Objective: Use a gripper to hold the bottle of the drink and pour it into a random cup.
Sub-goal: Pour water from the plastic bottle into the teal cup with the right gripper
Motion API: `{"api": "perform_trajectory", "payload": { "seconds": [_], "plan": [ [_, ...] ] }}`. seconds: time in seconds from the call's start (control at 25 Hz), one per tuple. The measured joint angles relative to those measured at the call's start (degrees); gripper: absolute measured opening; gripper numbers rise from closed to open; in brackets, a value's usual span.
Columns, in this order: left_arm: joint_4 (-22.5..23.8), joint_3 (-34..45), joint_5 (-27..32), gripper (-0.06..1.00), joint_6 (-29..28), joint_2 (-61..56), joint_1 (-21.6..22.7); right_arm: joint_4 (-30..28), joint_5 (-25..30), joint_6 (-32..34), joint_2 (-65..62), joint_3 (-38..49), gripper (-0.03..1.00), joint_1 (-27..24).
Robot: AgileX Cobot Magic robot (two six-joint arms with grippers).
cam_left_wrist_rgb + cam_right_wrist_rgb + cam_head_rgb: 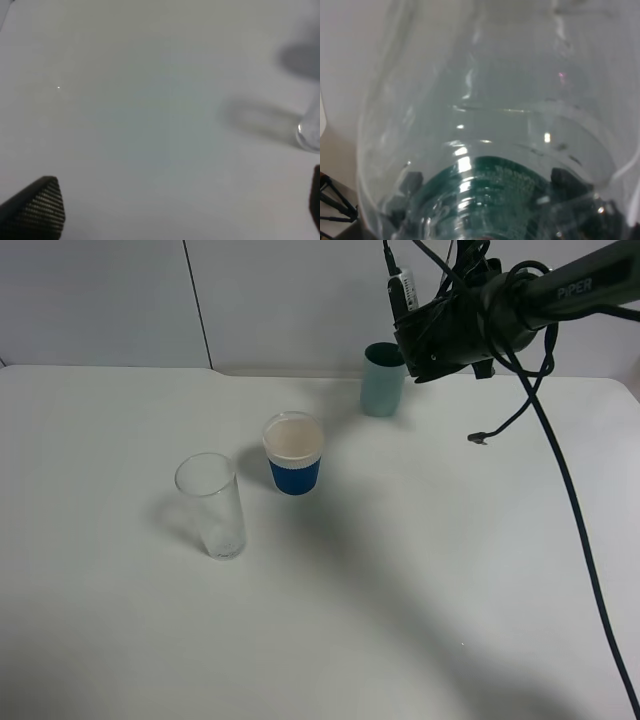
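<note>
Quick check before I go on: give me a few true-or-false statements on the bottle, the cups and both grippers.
1. The right gripper is shut on the bottle. True.
2. The bottle stands on the table. False: it is held in the air, close to the teal cup.
3. Of the three vessels, the teal cup is nearest the right gripper. True.
4. The clear glass lies on its side. False: it stands upright, left of the paper cup in the exterior view.
5. The left gripper is shut. False: its fingers stand wide apart with nothing between them.
</note>
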Motion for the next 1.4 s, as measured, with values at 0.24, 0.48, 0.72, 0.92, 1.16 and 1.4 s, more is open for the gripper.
{"api": "perform_trajectory", "payload": {
  "seconds": [0.24, 0.48, 0.72, 0.92, 1.16, 1.4],
  "plan": [
    [0.0, 0.0, 0.0, 0.99, 0.0, 0.0, 0.0, -0.02, 0.96, -5.2, 0.0, 0.0, 0.53, 0.51],
    [0.32, 0.0, 0.0, 0.99, 0.04, 0.0, 0.0, -0.02, 1.02, -5.53, 0.0, 0.0, 0.53, 0.51],
    [0.38, 0.0, 0.0, 0.99, 0.04, 0.0, 0.0, -0.02, 2.08, -5.96, 0.0, 0.0, 0.53, 0.51],
    [0.38, 0.0, 0.0, 0.99, 0.04, 0.0, 0.0, -0.02, 2.1, -6.01, 0.0, 0.0, 0.53, 0.51],
    [0.38, 0.0, 0.0, 0.99, 0.04, 0.0, 0.0, -0.02, 2.26, -6.38, 0.0, 0.0, 0.53, 0.51],
    [0.38, 0.0, 0.0, 0.99, 0.04, 0.0, 0.0, -0.02, 2.26, -3.92, 0.0, 0.0, 0.53, 0.51]
  ]
}}
